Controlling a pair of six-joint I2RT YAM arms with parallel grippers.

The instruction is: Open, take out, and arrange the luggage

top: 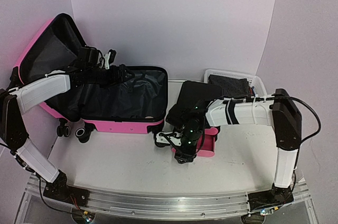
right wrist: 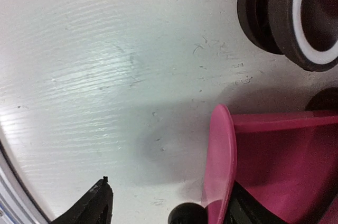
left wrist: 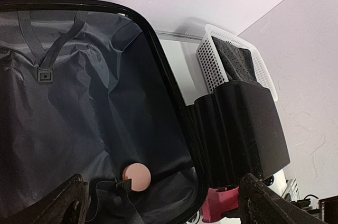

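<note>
The left hand (left wrist: 162,180) hangs spread wide over the open luggage (top: 121,126) at left, while the right hand (right wrist: 169,196), fingers apart, straddles the edge of a pink drawer (right wrist: 274,171).

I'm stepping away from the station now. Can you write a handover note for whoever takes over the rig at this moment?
Left end effector: open, empty, over the luggage's lined base.
Right end effector: open, low by the table, at the pink drawer of the black cabinet; not clamped on it.
Luggage: back left, lid raised against the wall. A small round pink item lies on its lining.
Done: luggage opened.
Left: take that item out and arrange it. The white basket, back right, holds dark cloth.
</note>
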